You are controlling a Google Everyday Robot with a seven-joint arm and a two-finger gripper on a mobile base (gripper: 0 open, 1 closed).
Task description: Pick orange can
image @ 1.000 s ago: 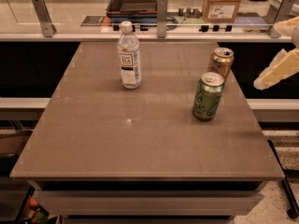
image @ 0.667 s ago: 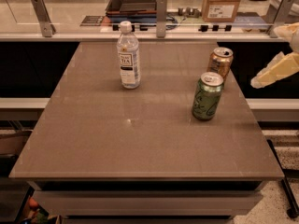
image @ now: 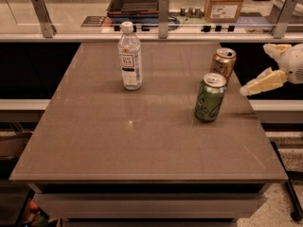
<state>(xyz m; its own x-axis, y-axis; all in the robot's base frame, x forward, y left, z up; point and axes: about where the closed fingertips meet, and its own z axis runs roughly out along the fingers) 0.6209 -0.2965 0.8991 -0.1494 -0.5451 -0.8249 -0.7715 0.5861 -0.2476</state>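
Approach judged in hand: gripper (image: 258, 70), fingers (image: 264, 82) spread and empty, is held off the desk's (image: 142, 145) right edge; orange can (image: 223, 63) near far-right corner must be straddled, green can (image: 210, 98) avoided.

Before you, a brown table (image: 118, 150) holds a clear water bottle (image: 130, 58) back left and a green can (image: 209, 98) right of centre, both upright.

orange can (image: 223, 64) | upright, shiny copper (silver top) | end effector (image: 256, 70) just right, apart
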